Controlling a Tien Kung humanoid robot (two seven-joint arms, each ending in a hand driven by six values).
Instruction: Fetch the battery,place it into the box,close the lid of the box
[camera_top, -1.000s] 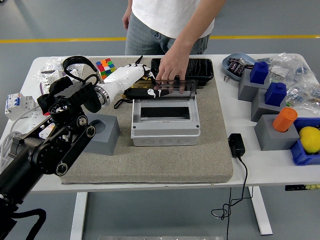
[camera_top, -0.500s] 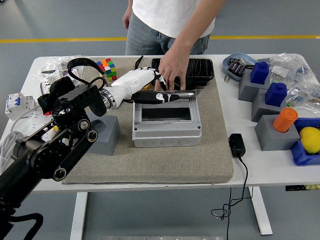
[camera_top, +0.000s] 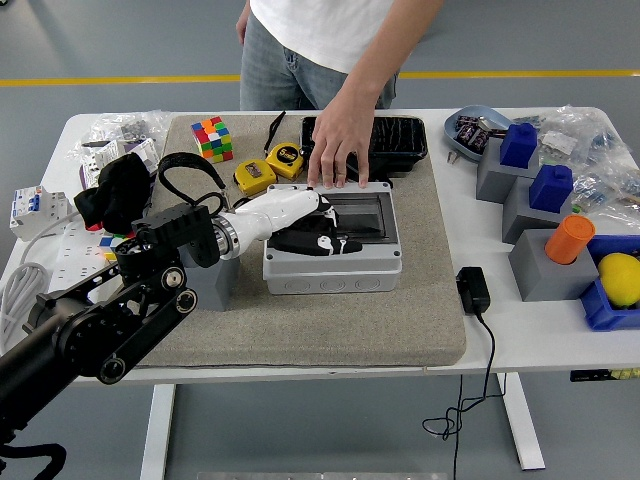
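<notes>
1. The robot's left hand, white with black fingers, lies flat on the lid of the grey box; its fingers are stretched out and loosely apart, pressing on the lid and clamped on nothing.
2. The lid is down over the box; its dark window shows at 3 o'clock from the hand. The battery cannot be seen.
3. The left arm comes in from 8 o'clock, black, with a cable loop above the wrist.
4. At 12 o'clock from the box, a person's hand rests its fingertips on the box's far edge.
5. The box stands on a grey mat. Beside the forearm, at 9 o'clock from the box, sits a grey block.
6. Beyond the box, at 12 o'clock, is a black tray; at 11 o'clock, two yellow tape measures and a colour cube.
7. At 3 o'clock, off the mat, lies a black adapter; further right stand grey blocks with blue pieces and an orange cylinder.
8. The right hand is out of view.
</notes>
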